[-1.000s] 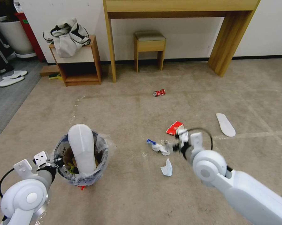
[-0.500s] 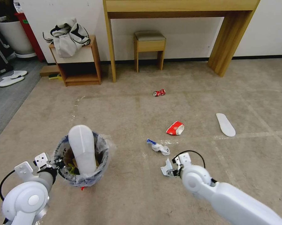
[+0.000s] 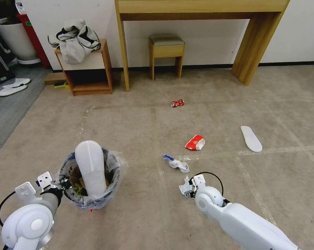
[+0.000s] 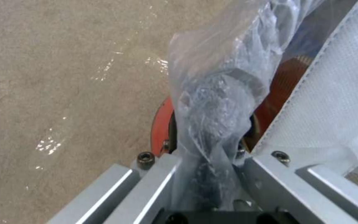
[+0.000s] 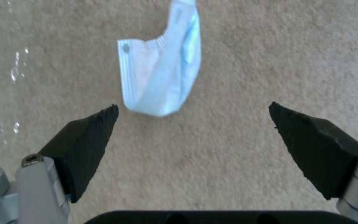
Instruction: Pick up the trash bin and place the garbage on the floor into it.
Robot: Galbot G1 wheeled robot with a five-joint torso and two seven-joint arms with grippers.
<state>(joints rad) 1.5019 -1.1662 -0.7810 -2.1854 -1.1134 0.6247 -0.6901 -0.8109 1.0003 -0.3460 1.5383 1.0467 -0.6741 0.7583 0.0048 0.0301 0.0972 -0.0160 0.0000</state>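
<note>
Head view, bin: one small round red trash bin lined with crinkled clear plastic stood near the robot's left on the beige carpet floor.
Head view, insoles: two long white flat insoles; one insole in the bin stood upright, its long axis nearly vertical, rounded end up; the other insole on the carpet lay flat at far right, its long axis running away from the robot.
Head view, other litter: one crushed red can farthest off; one red-white paper cup on its side; one white-blue crumpled scrap nearer; one pale blue face mask nearest.
Head view, arms: the left gripper sat at the bin's rim; the right gripper hung just beside the mask.
Left wrist view, grip: the left gripper was closed on the bin's plastic-wrapped rim, red wall showing beneath, the mesh-textured insole alongside.
Right wrist view, grip: the right gripper was spread wide with nothing between its black fingertips; the mask lay on the carpet just beyond them, its long axis pointing away from the gripper.
</note>
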